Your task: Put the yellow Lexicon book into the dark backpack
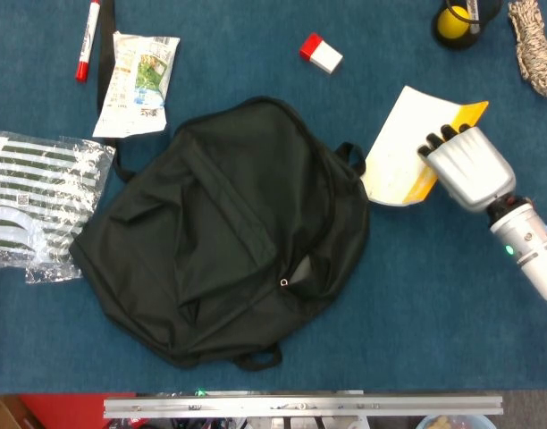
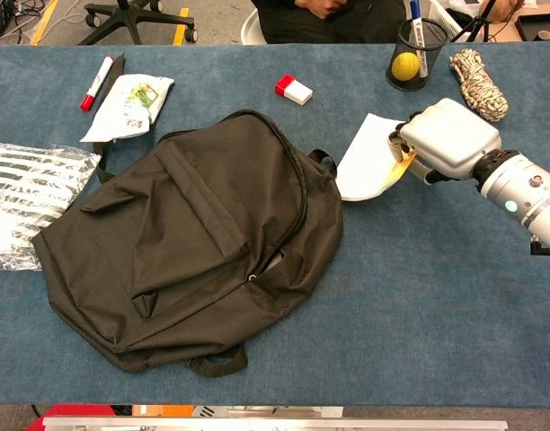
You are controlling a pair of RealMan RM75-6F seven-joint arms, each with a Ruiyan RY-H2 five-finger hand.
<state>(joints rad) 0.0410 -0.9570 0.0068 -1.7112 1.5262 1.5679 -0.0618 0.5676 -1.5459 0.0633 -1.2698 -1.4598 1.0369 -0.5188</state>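
Observation:
The yellow Lexicon book (image 1: 401, 147) (image 2: 369, 162) is tilted up off the table at the right, its white face bending, its lower edge by the backpack's strap. My right hand (image 1: 466, 165) (image 2: 444, 141) grips its yellow spine edge from the right. The dark backpack (image 1: 224, 228) (image 2: 190, 238) lies flat in the middle of the blue table, its zip partly open. My left hand shows in neither view.
A red and white eraser (image 1: 321, 54) lies behind the backpack. A pen cup with a yellow ball (image 2: 412, 56) and a coiled rope (image 2: 477, 85) stand at the back right. A snack packet (image 1: 138, 82), a red marker (image 1: 87, 40) and a striped bag (image 1: 37, 201) lie at the left.

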